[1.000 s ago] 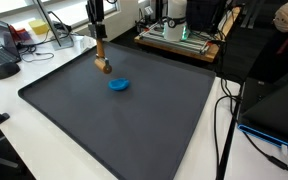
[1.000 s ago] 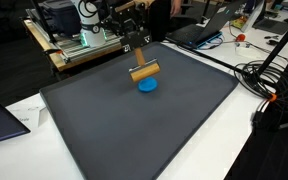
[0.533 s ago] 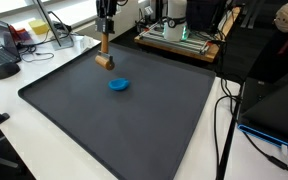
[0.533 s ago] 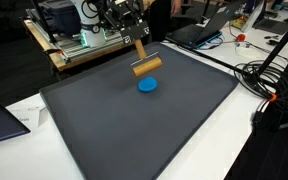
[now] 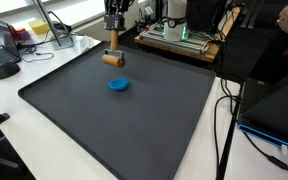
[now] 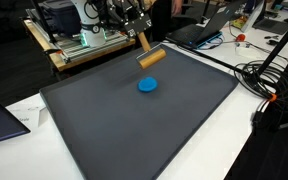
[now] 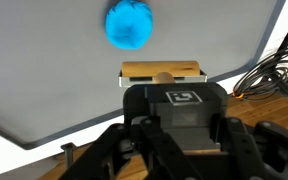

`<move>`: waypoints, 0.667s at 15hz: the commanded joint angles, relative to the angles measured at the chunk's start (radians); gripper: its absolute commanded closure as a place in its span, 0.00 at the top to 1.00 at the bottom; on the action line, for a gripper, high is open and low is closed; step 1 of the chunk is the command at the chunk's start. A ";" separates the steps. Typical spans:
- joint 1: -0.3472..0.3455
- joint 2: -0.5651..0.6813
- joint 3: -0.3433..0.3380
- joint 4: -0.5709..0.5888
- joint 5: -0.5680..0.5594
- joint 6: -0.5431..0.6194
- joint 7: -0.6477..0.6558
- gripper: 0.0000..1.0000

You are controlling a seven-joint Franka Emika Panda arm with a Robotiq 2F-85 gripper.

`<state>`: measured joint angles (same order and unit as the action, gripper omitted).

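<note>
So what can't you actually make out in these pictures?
- Gripper: in the wrist view its own body hides its fingertips and the handle of the wooden roller.
- Blue thing: too small in both exterior views to tell what it is, though in the wrist view it looks like modelling dough.

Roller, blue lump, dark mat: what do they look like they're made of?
Roller, held in the pincer: looks like bare wood, with an even tan colour, matte, no sheen. Blue lump: probably modelling dough, given the lumpy surface and rounded shape. Dark mat: seems to be a rubbery or foam sheet, flat dark grey, no glare.
</note>
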<state>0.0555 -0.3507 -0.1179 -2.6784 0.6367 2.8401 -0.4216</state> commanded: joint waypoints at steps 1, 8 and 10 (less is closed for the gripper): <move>-0.049 -0.009 0.016 0.032 -0.069 -0.117 0.066 0.23; -0.094 0.054 0.044 0.264 -0.395 -0.486 0.434 0.23; -0.088 0.079 0.051 0.361 -0.410 -0.596 0.478 0.23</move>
<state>-0.0251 -0.3175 -0.0854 -2.4624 0.2668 2.3867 -0.0225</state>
